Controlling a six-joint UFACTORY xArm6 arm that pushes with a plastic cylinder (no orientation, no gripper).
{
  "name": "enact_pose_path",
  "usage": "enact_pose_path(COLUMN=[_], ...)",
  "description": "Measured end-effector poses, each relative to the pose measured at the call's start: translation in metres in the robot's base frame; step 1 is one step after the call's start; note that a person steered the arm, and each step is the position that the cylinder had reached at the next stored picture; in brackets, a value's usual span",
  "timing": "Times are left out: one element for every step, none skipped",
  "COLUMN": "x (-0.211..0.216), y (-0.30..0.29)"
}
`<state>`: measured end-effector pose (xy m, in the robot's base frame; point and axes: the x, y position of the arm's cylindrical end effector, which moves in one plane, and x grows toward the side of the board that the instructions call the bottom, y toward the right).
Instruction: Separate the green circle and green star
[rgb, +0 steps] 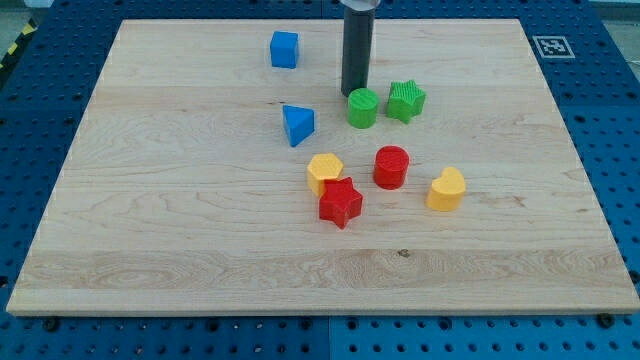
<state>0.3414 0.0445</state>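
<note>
We are resting my tip (355, 94), a bare rod holding nothing, just far-left of the green circle (362, 108). The green star (406, 100) is sitting close right. Both look light, rigid, slippery; push the circle's far-left flank.

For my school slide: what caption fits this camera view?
My tip touches the green circle, beside the green star.

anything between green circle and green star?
Nothing: in the camera view, only a thin strip of bare board separates green circle from green star. My tip sits at the circle's upper-left.
</note>
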Motion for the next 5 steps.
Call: enact_pose_path(x=[0.0,0.014,0.031,0.031,0.029], y=[0.005,0.012,0.018,0.019,0.041])
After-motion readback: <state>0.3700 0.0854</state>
